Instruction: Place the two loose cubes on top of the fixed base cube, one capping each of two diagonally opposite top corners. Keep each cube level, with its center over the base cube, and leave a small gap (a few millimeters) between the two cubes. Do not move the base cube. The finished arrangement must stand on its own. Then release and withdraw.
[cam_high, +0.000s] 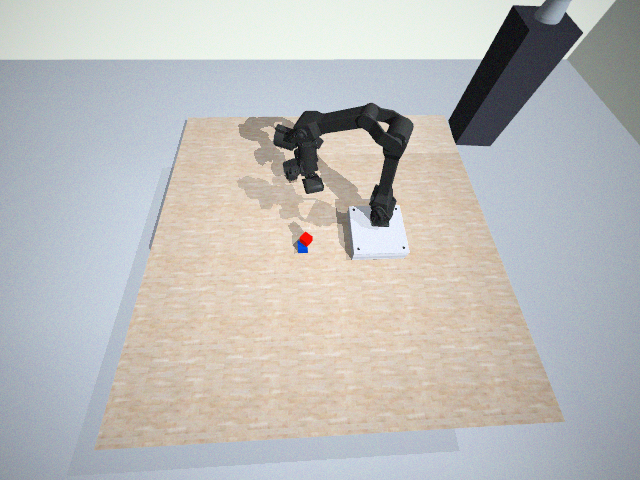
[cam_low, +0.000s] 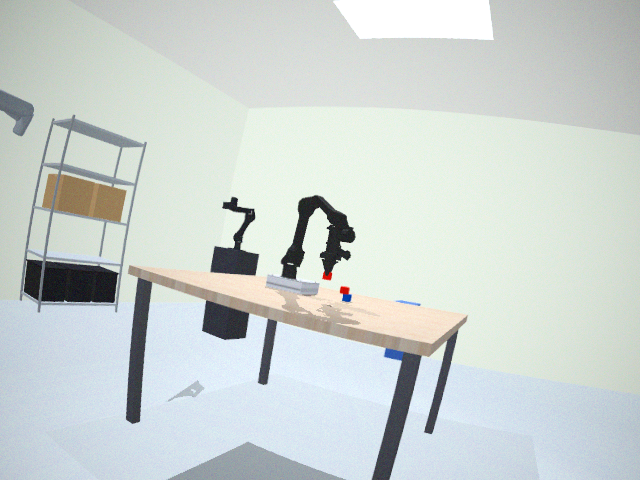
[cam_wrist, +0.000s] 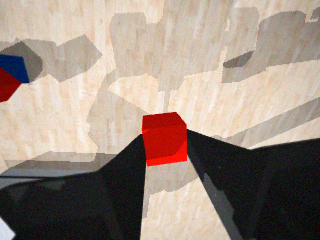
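Note:
The blue base cube (cam_high: 302, 249) (cam_low: 346, 298) (cam_wrist: 15, 69) stands on the table. One red cube (cam_high: 306, 238) (cam_low: 344, 290) (cam_wrist: 7, 86) sits on top of it, turned relative to it and offset over one top corner; it looks level in the exterior view. My gripper (cam_low: 327, 272) (cam_wrist: 163, 136) is shut on the other red cube (cam_low: 327, 277) (cam_wrist: 165, 144) and holds it above the table, to the side of the base cube toward the table's far edge in the top view. In the top view the held cube is hidden by the gripper. The wrist view cuts off part of the base cube and its red cube.
The arm's white mounting plate (cam_high: 379, 242) (cam_low: 292, 285) stands on the wooden table (cam_high: 330, 351) (cam_low: 206, 289), beside the cubes. The arm's shadow falls around the cubes. A dark pedestal (cam_high: 516, 77) (cam_low: 224, 320) and a shelf rack stand off the table.

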